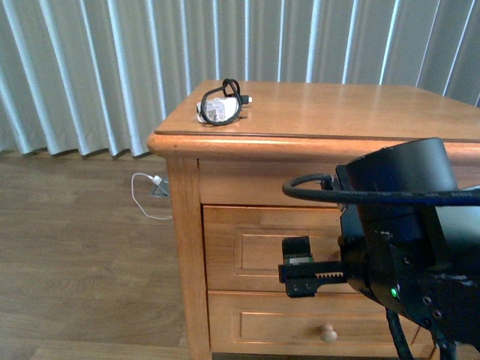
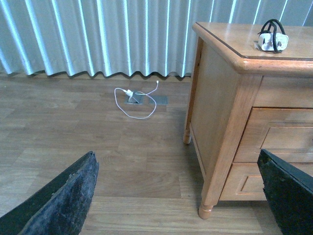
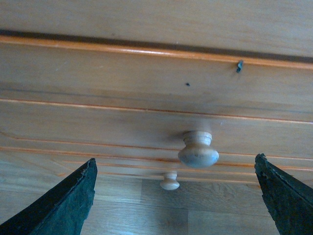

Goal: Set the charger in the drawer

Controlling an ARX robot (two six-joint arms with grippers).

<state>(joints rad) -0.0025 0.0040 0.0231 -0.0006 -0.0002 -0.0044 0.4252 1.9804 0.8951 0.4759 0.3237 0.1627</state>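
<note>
The charger [image 1: 220, 107], a white block wrapped in black cable, lies on the wooden cabinet's top near its front left corner; it also shows in the left wrist view [image 2: 272, 40]. My right gripper [image 3: 176, 161] is open in front of a shut drawer [image 3: 146, 122], its fingers standing wide on either side of the round wooden knob [image 3: 198, 149] and apart from it. In the front view the right arm [image 1: 405, 225] covers that knob. My left gripper [image 2: 177, 154] is open and empty, hanging over the floor to the left of the cabinet.
Below is another shut drawer with its own knob [image 1: 328, 333]. A thin white cable with a plug [image 1: 146, 191] lies on the wooden floor by a floor socket. Grey curtains [image 1: 90, 67] hang behind. The cabinet's front left leg [image 2: 208, 208] stands well away from the left gripper.
</note>
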